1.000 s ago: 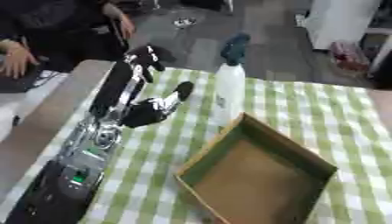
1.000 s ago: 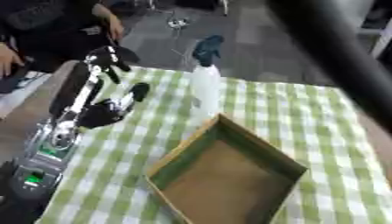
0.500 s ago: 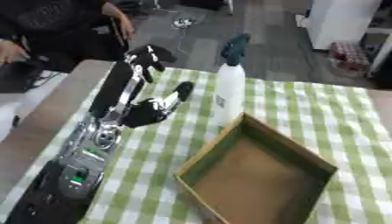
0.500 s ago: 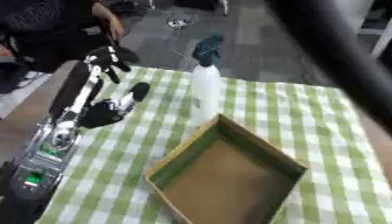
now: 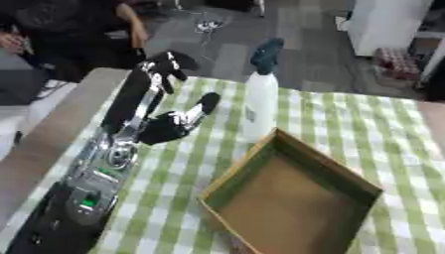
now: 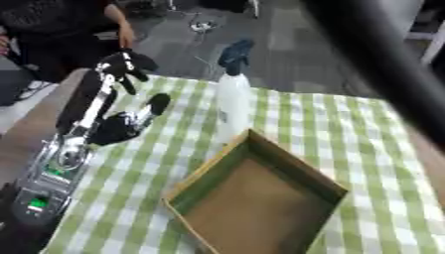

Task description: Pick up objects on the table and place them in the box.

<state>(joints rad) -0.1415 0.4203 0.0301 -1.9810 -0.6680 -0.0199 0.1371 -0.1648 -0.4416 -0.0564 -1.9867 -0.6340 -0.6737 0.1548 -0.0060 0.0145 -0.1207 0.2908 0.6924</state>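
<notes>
Since spray bottle (image 5: 259, 101) is tall, smooth & tippy, wrap its body w/ your open left hand (image 5: 161, 96); right hand unseen.

Box (image 5: 295, 198) matt cardboard – spray bottle (image 5: 259, 101) smooth white plastic – tablecloth (image 5: 365, 129) checked cloth.

No text, brand or number can be read anywhere. The spray bottle (image 5: 259, 104) bears a dark mark, too blurred to make out.

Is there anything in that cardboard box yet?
Empty: the box shows only its bare brown floor. The spray bottle stands upright on the cloth beside it.
</notes>
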